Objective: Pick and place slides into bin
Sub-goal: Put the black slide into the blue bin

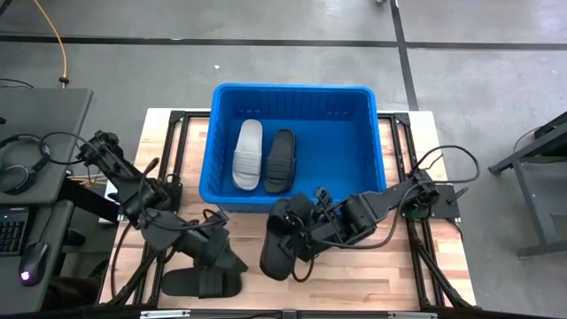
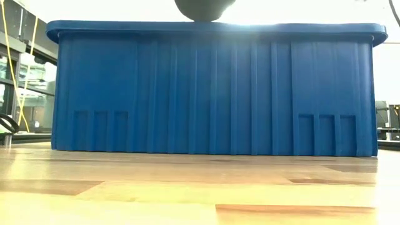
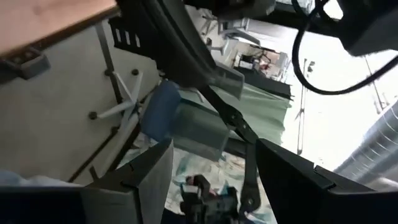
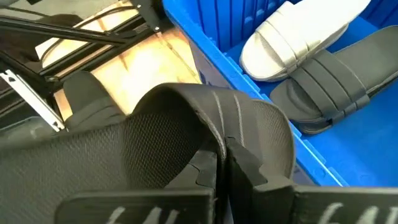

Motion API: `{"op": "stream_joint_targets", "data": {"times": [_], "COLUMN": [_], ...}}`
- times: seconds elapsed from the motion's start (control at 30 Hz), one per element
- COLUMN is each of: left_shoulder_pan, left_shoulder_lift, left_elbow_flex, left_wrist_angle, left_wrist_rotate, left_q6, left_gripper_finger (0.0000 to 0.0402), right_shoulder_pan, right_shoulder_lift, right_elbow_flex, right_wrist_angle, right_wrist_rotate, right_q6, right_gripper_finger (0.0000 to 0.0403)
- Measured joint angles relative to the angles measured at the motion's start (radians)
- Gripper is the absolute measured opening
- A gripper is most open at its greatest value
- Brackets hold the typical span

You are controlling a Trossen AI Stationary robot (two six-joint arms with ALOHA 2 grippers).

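Note:
The blue bin [image 1: 219, 142] stands at the table's far middle. A light grey slide [image 1: 249, 154] and a black slide [image 1: 281, 159] lie side by side on its floor, soles down. My right gripper [image 1: 297, 232] is shut on another black slide [image 1: 275, 252], just near of the bin's near wall. That slide's dark underside [image 2: 200, 7] shows high in the low view. A third black slide [image 1: 202, 282] lies flat near the table's front left. My left gripper [image 1: 237, 263] hovers open just right of it, with nothing between its fingers [image 3: 155, 171]. My right gripper pinches the black slide's wide strap [image 4: 214, 121] between its two fingers [image 4: 249, 165], at the strap's edge. The fingers come from the table's right, slanting down. The slide hangs lifted clear of the table, in front of the bin's near wall.
The bin's near wall [image 2: 212, 94] rises tall across the table's middle. Dark metal frames [image 1: 173, 133] run along both table sides. A desk with headphones [image 1: 22, 159] and a mouse [image 1: 31, 263] stands left of the table. Bare wood [image 1: 372, 275] lies at the front right.

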Motion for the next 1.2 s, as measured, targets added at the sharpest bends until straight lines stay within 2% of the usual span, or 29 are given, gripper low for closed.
{"op": "stream_joint_targets", "data": {"times": [0.5, 0.8, 0.93, 1.03, 1.2], "left_shoulder_pan": [0.038, 0.044, 0.057, 0.061, 0.061], "left_shoulder_lift": [0.015, 0.02, 0.031, 0.048, 0.065], "left_elbow_flex": [0.0, 0.0, 0.0, 0.0, 0.0], "left_wrist_angle": [-0.036, -0.023, 0.011, 0.026, -0.026], "left_wrist_rotate": [-0.013, -0.001, 0.079, 0.08, 0.152], "left_q6": [0.025, 0.033, 0.04, -0.003, -0.085], "left_gripper_finger": [0.0216, 0.0216, 0.0216, 0.0216, 0.0216], "right_shoulder_pan": [0.037, 0.058, 0.064, 0.074, 0.082], "right_shoulder_lift": [-0.005, 0.038, 0.064, 0.08, 0.1], "right_elbow_flex": [0.0, 0.0, 0.0, 0.0, 0.0], "right_wrist_angle": [0.053, 0.102, 0.114, 0.111, 0.077], "right_wrist_rotate": [0.059, 0.073, 0.049, 0.07, 0.065], "right_q6": [0.009, 0.006, -0.011, -0.027, -0.023], "right_gripper_finger": [0.0, 0.0, 0.0, 0.0, 0.0]}}
